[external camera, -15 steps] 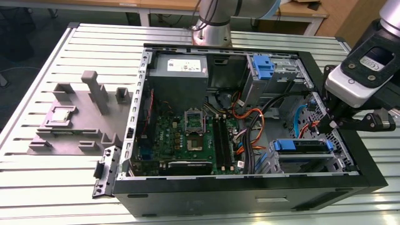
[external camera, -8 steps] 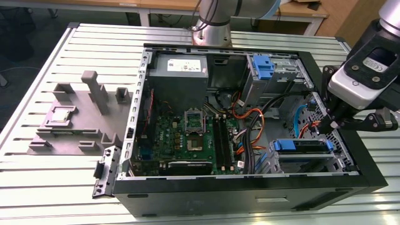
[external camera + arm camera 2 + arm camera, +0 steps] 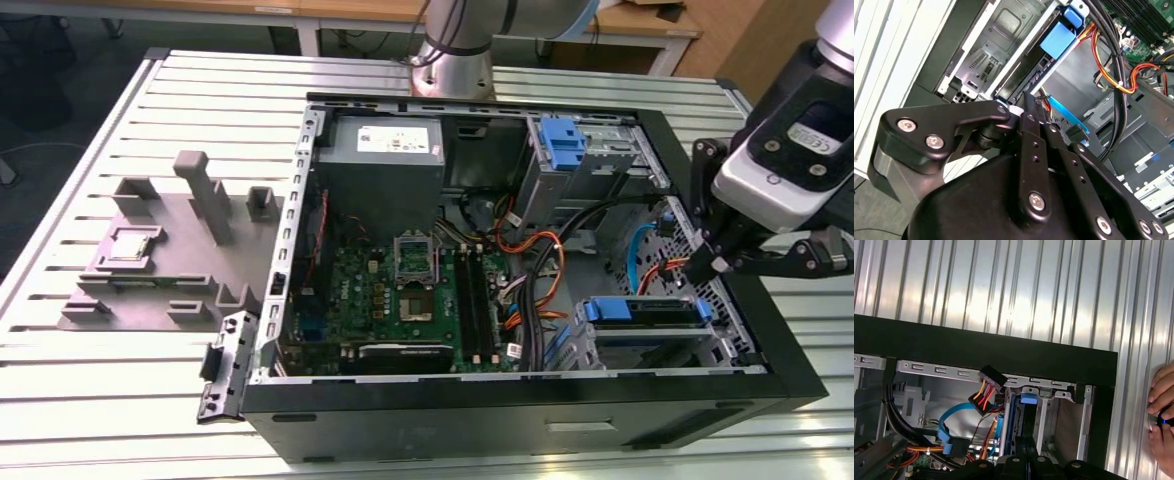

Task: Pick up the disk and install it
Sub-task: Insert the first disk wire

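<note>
End effector (image 3: 698, 270) is hanging over the open computer case's (image 3: 534, 420) wall at the exterior view's right, fingers (image 3: 1020, 449) pressing together and gripping nothing. The disk (image 3: 641, 311) is sitting in the drive bay (image 3: 654, 350) just beside it, blue bracket facing up.

I count one computer case (image 3: 534, 398), one motherboard (image 3: 398, 300), one power-supply box (image 3: 380, 152), one disk (image 3: 641, 311), one grey fixture block (image 3: 174, 240), a person's two hands.
</note>
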Available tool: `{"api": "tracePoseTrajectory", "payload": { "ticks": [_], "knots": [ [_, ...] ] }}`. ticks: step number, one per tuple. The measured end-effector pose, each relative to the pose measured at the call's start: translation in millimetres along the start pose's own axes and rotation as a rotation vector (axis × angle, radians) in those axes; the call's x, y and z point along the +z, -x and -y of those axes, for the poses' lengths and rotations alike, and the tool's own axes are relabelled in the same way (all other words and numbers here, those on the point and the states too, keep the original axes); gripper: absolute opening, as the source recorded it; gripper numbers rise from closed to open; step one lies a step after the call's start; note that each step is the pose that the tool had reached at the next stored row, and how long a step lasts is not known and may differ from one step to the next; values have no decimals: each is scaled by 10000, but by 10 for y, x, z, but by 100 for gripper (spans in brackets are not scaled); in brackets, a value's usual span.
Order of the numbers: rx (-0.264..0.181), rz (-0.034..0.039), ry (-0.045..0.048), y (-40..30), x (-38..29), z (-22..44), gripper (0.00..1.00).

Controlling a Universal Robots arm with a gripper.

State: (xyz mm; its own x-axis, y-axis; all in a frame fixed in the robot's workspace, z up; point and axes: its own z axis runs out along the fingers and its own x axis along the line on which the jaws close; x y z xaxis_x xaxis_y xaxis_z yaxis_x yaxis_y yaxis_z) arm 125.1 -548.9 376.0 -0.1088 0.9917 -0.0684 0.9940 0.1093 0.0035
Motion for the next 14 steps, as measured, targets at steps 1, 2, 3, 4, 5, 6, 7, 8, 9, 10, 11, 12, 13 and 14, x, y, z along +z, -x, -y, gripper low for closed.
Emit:
{"api": "tracePoseTrajectory", "payload": {
  "ticks": [1,2,3,4,5,6,7,8,9,10,11,12,13,14],
  "knots": [
    [0,1,0,-13,-1,-12,10],
    [0,1,0,-27,-1,-22,10],
    [0,3,0,-40,-1,-32,10],
    [0,3,0,-54,-2,-42,10],
    [0,4,-1,-66,-2,-53,10],
    [0,6,-1,-78,-2,-64,10],
    [-1,11,-2,-86,-2,-76,10],
    [-1,20,-2,-92,-1,-89,10],
    [0,33,-4,-97,0,-103,10],
    [-1,45,-5,-102,2,-116,10],
    [-1,54,-6,-105,3,-129,10],
    [-2,62,-7,-108,5,-143,10],
    [-2,72,-8,-111,4,-155,10],
    [-5,81,-8,-114,4,-166,10]
  ]
}}
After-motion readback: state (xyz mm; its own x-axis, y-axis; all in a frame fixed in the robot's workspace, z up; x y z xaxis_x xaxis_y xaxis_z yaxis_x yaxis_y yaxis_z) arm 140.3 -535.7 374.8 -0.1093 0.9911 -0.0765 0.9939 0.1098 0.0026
